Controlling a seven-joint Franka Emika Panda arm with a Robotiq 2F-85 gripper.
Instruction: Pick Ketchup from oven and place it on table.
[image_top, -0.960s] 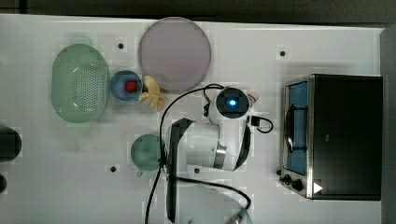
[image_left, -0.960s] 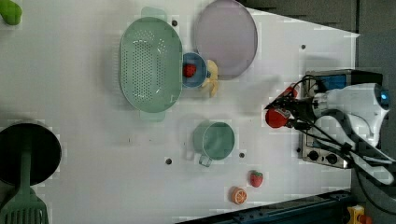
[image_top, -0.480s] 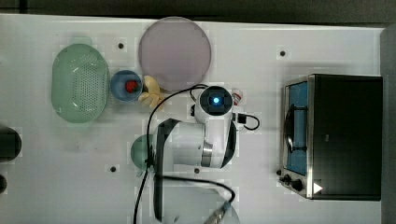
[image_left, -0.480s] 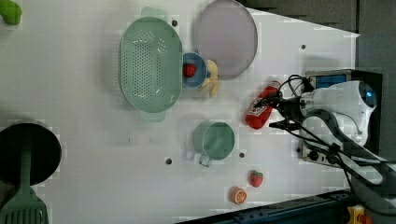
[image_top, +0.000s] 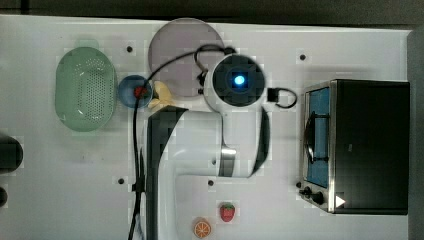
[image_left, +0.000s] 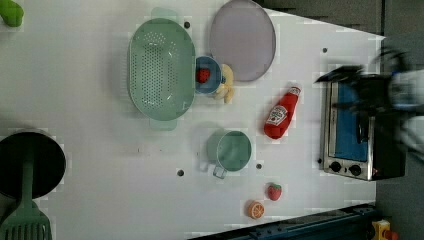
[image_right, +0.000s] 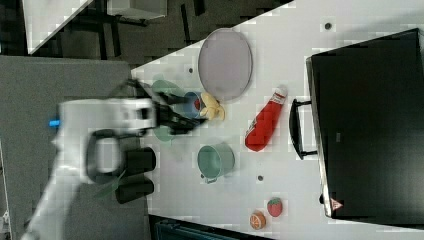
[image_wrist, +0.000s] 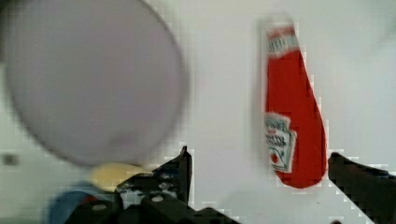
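Observation:
The Ketchup (image_left: 280, 112) lies on its side on the white table (image_left: 100, 165), between the round plate and the oven (image_left: 350, 132), white cap toward the back. The right view shows the Ketchup (image_right: 264, 121) the same way, a short gap from the oven (image_right: 370, 125) handle. In the wrist view my gripper (image_wrist: 259, 156) is open above the table, its two dark fingers (image_wrist: 180, 170) spread wide. The Ketchup (image_wrist: 292, 126) lies free beyond them. My gripper (image_left: 362, 90) is a blur high over the oven front in the left view. The arm covers the bottle in the top view.
A grey-lilac plate (image_left: 242, 40), a green colander (image_left: 160, 67), and a blue bowl (image_left: 207, 75) holding a strawberry sit beyond the bottle. A green mug (image_left: 230, 150), a loose strawberry (image_left: 273, 191) and an orange slice (image_left: 256, 209) lie nearer the front. A black pan with a green spatula (image_left: 25, 165) is at the left view's left.
The gripper carried the Ketchup away from the oven, let it go, and lifted off. The bottle now lies on the table and the fingers are apart.

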